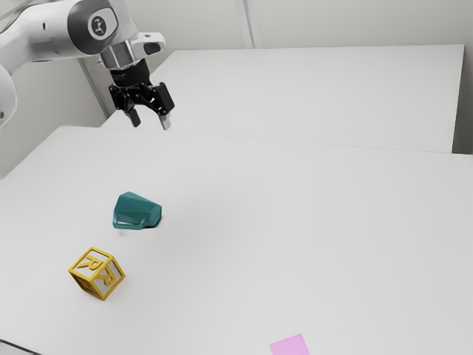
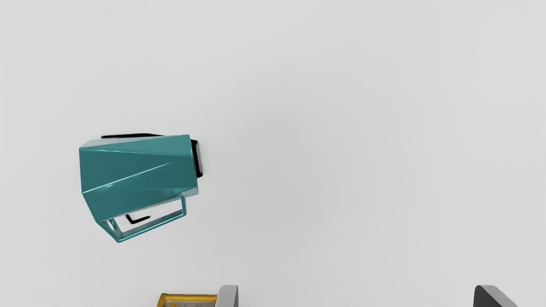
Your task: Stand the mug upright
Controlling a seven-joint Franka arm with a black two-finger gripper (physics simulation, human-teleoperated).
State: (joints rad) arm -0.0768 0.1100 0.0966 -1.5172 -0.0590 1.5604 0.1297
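High above the table [image 1: 295, 222], toward the exterior view's upper left, my gripper [image 1: 149, 124] hangs with nothing held. Its fingers stand wide apart in the wrist view, so the gripper [image 2: 356, 294] is open. A teal faceted mug [image 1: 137, 211] lies on its side on the tabletop, below my gripper and apart from it. In the wrist view the mug [image 2: 136, 175] shows its angular handle [image 2: 153, 226] along one side; its inside is hidden.
A yellow-framed letter block [image 1: 97, 274] sits near the mug, toward the exterior view's lower left; the block [image 2: 187, 298] is partly behind one finger in the wrist view. A pink square [image 1: 290, 346] lies at the exterior view's bottom edge.
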